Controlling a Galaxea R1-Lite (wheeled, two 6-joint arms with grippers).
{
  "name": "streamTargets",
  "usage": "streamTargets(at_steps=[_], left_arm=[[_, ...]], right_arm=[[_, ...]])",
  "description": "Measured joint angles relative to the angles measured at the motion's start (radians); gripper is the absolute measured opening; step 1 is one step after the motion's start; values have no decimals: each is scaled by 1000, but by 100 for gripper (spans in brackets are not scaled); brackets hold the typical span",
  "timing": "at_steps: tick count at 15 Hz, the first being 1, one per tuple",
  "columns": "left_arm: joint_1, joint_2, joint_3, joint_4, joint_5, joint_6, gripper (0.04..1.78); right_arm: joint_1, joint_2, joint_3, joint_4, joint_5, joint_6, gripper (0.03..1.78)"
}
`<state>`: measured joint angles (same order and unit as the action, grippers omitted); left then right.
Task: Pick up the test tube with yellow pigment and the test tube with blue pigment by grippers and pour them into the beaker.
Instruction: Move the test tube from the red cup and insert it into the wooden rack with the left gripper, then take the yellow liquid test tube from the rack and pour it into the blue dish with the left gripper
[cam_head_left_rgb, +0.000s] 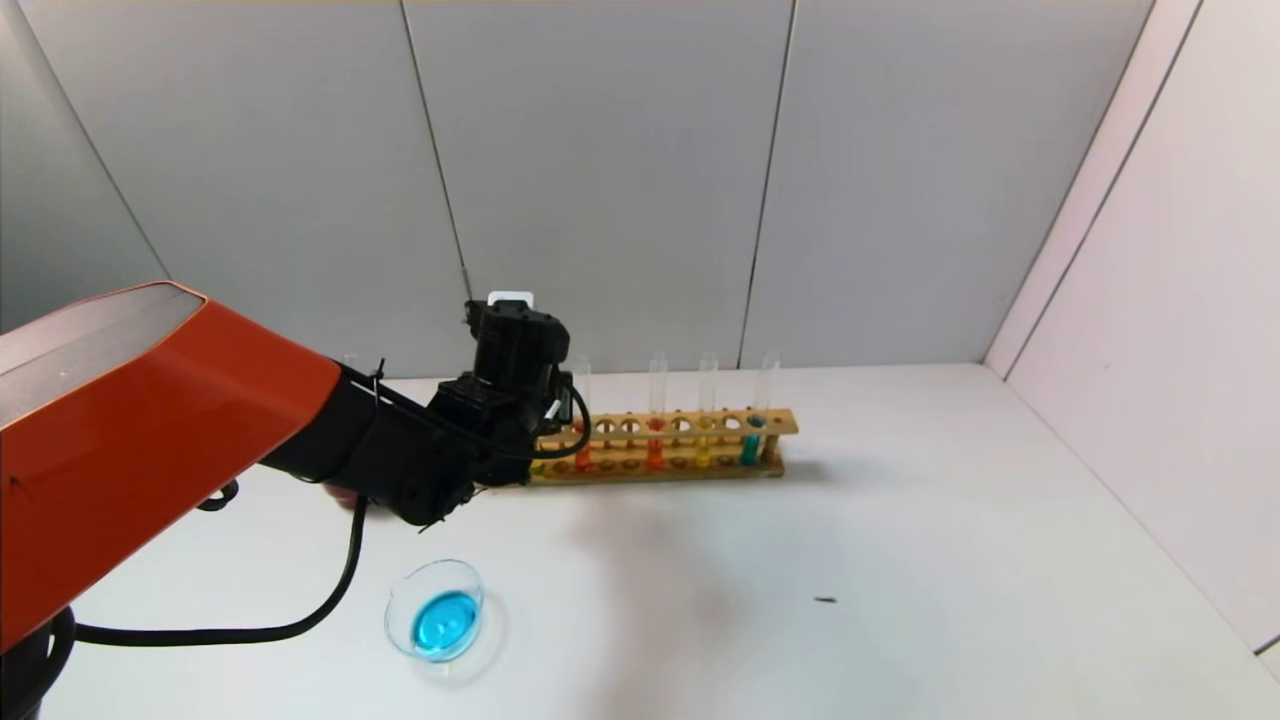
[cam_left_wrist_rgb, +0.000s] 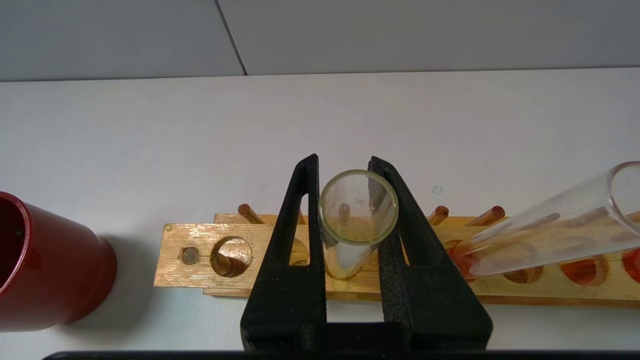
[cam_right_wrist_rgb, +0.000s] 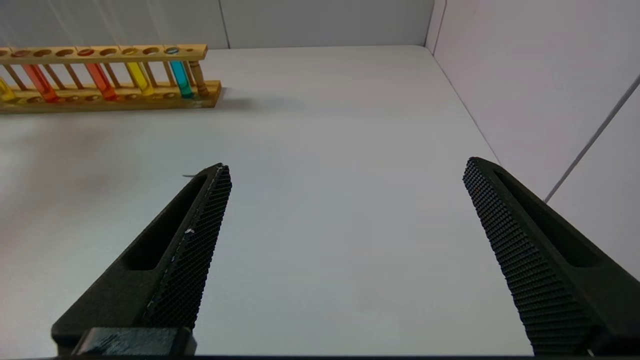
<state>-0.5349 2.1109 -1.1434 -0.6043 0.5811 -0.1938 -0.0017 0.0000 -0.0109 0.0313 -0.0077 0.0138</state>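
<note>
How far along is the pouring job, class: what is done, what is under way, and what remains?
Done: the low clear glass beaker holds blue liquid, so the blue looks poured. In hand: the left gripper is shut on the slim yellow-liquid test tube, which is seated in the wooden rack. Left: lift it out and pour it. The right gripper is open, idle above the table.
</note>
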Motion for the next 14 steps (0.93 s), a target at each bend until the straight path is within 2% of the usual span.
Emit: streamTargets(at_steps=[9,14], left_arm=[[1,-27,-16,12,5,63,33],[3,-63,-58,66,5,81,33]], right_arm=[[0,0,0,0,0,0,170],[0,0,0,0,0,0,170]])
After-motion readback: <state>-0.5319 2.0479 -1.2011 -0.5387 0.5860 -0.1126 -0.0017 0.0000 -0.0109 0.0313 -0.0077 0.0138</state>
